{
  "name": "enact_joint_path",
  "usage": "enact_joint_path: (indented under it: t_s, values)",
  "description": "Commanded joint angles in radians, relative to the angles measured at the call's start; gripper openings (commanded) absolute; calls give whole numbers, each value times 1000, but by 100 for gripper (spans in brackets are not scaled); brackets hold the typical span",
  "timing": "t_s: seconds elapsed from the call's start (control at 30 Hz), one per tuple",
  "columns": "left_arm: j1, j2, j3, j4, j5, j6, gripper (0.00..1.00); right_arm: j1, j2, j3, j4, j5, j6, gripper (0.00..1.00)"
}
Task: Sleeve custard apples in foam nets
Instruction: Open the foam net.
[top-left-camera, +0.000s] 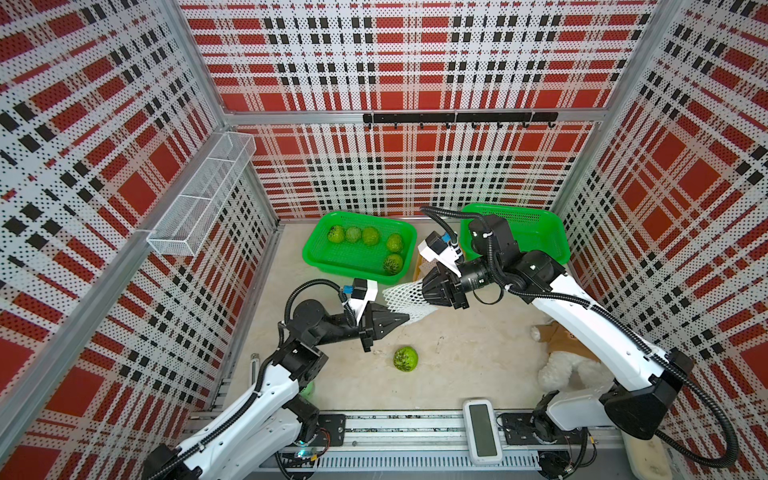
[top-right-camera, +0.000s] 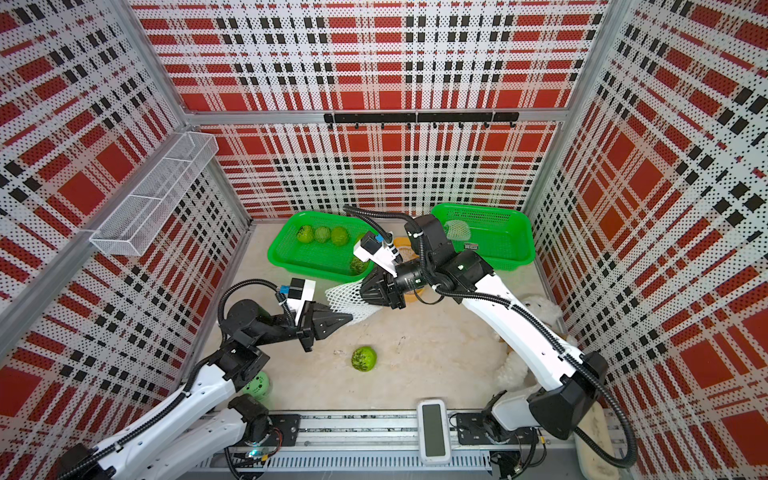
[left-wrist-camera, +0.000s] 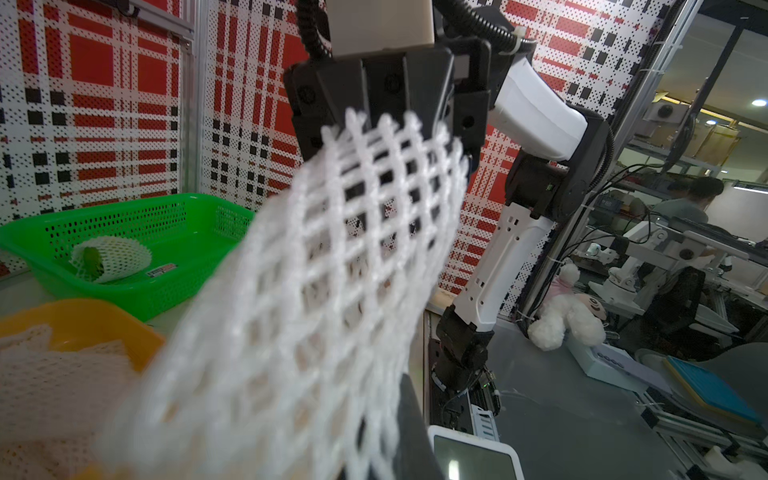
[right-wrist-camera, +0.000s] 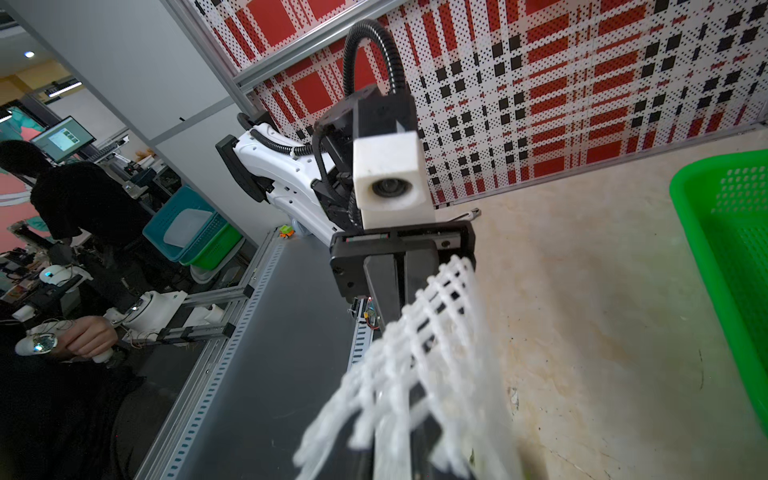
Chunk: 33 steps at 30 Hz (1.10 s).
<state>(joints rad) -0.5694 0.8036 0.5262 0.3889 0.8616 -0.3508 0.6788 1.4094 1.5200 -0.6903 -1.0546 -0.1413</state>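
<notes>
A white foam net (top-left-camera: 401, 297) (top-right-camera: 345, 297) hangs stretched between my two grippers above the table. My left gripper (top-left-camera: 405, 320) (top-right-camera: 349, 319) is shut on its near end. My right gripper (top-left-camera: 424, 286) (top-right-camera: 362, 291) is at the far end; in the left wrist view its fingers (left-wrist-camera: 340, 91) stand a little apart with the net's edge (left-wrist-camera: 374, 124) lying across them. One custard apple (top-left-camera: 405, 359) (top-right-camera: 364, 359) lies loose on the table below. Several more (top-left-camera: 361, 236) sit in the left green basket (top-left-camera: 316, 253).
The right green basket (top-left-camera: 557, 245) holds a sleeved fruit (top-right-camera: 457, 230) (left-wrist-camera: 104, 259). A yellow tray (left-wrist-camera: 83, 320) with more nets stands between the baskets. A white plush bear (top-left-camera: 561, 370) lies under the right arm. A small green holed ball (top-right-camera: 257, 386) sits by the left arm's base.
</notes>
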Motion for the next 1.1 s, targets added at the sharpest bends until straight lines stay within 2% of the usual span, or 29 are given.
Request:
enact_joint_path:
  t_s: [0.0,0.07,0.17,0.2,0.37,0.47,0.57,0.67,0.73,0.83,0.97,1.07]
  values:
    - [-17,-30,67,-165,-39,55,0,1,13,-33,77,-11,16,44]
    - [-23,-52,98,-268,-69,91,0,1,16,-44,65,-1,10,60]
    - [-24,-64,160,-429,-129,128,0,2,20,-61,58,13,5,74]
    - [-25,-59,185,-493,-153,141,0,2,17,-68,60,21,3,82]
    - [-22,55,370,-908,-181,198,0,-12,-30,-133,122,143,19,99]
    - [-24,119,461,-1144,-166,224,0,-57,-88,-231,248,185,95,100]
    - [-31,125,513,-1264,-169,201,0,-141,-142,-359,450,187,256,100]
    - [-25,115,544,-1373,-196,201,0,-221,-171,-445,589,137,384,100]
    - [-23,121,551,-1423,-190,198,0,-240,-181,-454,570,133,371,100]
    - [-22,159,552,-1501,-192,174,0,-240,-190,-446,456,211,283,100]
    - [-42,231,573,-1585,-267,131,0,-239,-188,-445,329,389,190,100]
    - [-66,287,593,-1631,-393,116,0,-213,-210,-501,339,497,146,100]
